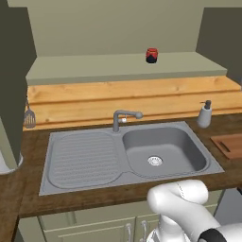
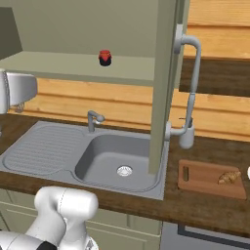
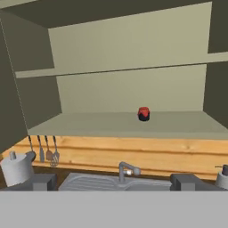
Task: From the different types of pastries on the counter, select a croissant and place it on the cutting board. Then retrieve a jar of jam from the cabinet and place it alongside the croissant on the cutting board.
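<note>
The hand [image 3: 114, 181] stands open and empty, its two fingertips [image 3: 42, 181] wide apart. Straight ahead of it and lower, the jar of jam [image 3: 143, 114] sits upright on the lower shelf of the open cabinet [image 3: 111, 124]. Below the hand lies the sink [image 1: 127, 153] in the bench [image 2: 205, 207]. Off to its right, the croissant [image 2: 228, 177] rests on the cutting board [image 2: 202, 178].

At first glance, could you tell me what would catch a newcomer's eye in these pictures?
The small red-topped jar of jam stands alone on the pale shelf of the open cabinet, above the steel sink. To the right of the sink, the croissant already lies on the reddish cutting board on the dark counter.
</note>
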Controlling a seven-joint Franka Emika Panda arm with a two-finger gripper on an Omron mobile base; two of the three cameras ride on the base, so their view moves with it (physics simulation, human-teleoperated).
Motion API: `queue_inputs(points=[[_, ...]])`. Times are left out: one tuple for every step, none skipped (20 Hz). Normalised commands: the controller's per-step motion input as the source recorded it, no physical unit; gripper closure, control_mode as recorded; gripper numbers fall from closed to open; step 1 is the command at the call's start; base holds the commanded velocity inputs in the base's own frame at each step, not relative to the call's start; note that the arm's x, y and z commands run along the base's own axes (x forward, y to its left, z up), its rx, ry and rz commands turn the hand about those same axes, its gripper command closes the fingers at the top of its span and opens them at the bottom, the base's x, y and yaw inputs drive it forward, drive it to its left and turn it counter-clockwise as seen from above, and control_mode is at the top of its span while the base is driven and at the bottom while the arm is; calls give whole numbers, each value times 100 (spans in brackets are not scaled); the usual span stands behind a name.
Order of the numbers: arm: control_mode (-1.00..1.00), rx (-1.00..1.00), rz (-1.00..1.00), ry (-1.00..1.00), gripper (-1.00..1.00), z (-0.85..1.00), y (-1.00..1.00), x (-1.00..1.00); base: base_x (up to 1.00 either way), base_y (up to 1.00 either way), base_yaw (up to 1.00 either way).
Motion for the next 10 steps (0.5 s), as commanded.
queue_inputs(points=[[-100,0,0,0,-100,-2,0,0,0,0,0],[-100,0,0,0,-100,0,0,29,0,0,0],[-100,-5,0,0,-100,0,0,22,0,0,0],[-100,-9,0,-4,-100,0,0,34,0,0,0],[-100,-11,0,-8,-100,0,-4,24,0,0,0],[-100,-10,0,-5,-100,0,-9,24,0,0,0],[-100,-10,0,-6,-100,0,-11,24,0,0,0],[-100,-9,-1,-5,-100,-6,-15,9,0,0,0],[-100,-9,-1,-5,-100,-11,-11,8,0,0,0],[-100,-8,-1,-4,-100,-16,-10,1,0,0,0]])
